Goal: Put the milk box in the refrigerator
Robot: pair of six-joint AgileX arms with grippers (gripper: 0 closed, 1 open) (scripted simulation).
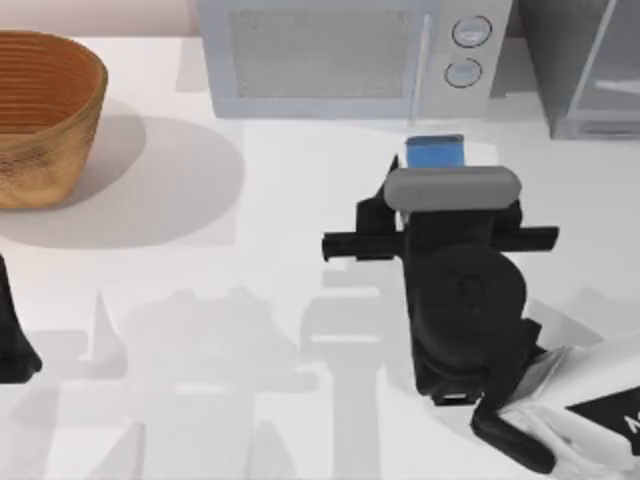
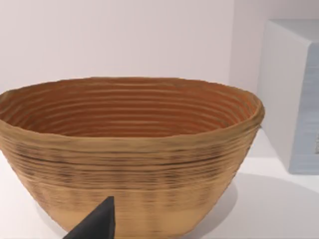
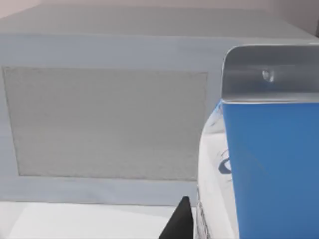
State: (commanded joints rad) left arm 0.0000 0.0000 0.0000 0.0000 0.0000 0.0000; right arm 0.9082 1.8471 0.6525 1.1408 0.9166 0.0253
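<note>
Seen from overhead: white surface [image 1: 300,200], light grey microwave [image 1: 350,55] with two round knobs along the upper centre edge, dark grey refrigerator [image 1: 585,65] with a glassy panel in the upper right corner, woven basket [image 1: 45,110] at upper left. Milk box [image 1: 434,152] just right of centre, standing on the surface directly in front of the microwave, near its knobs and left of the refrigerator, not inside it. Right claw [image 1: 437,172] of the AgileX pair right at the carton, black arm trailing toward the lower right corner; fingers largely hidden beneath the wrist housing, so cannot tell whether open, closed or gripping. Left arm parked at the lower left edge of the frame.

Right wrist camera: blue carton [image 3: 271,164] very close, microwave door [image 3: 107,122] behind it. Left wrist camera: basket [image 2: 129,149] close up, corner of the microwave [image 2: 294,94] beside it.
</note>
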